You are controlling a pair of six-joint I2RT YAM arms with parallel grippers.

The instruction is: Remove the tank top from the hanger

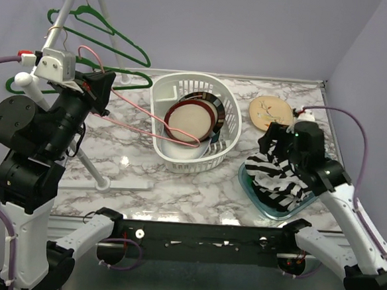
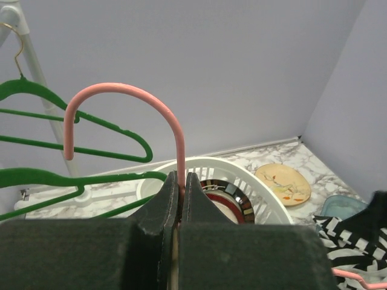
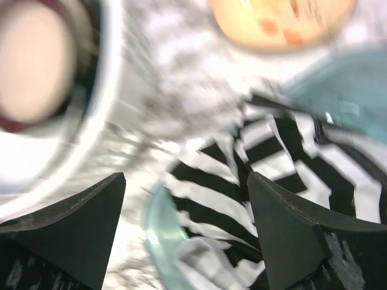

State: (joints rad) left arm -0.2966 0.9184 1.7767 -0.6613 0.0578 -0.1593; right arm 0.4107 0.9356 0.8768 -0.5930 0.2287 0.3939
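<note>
Left claw (image 2: 179, 199) pinches pink hanger (image 2: 121, 96) at hook neck, right claw (image 3: 186, 181) spread just over striped tank top (image 1: 281, 178), heaped in teal dish (image 1: 253, 192) near right on counter (image 1: 126, 153); risk: hanger's free end sits over white basket (image 1: 228, 121) & could snag rim if swung.

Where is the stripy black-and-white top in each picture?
Top external: the striped top is at the lower right, bunched in the glass dish.
Left wrist: only part of it shows, in the bottom right corner.
Right wrist: it fills the centre and right.
Shared landmark: the round yellow plate lies just beyond the top.
</note>
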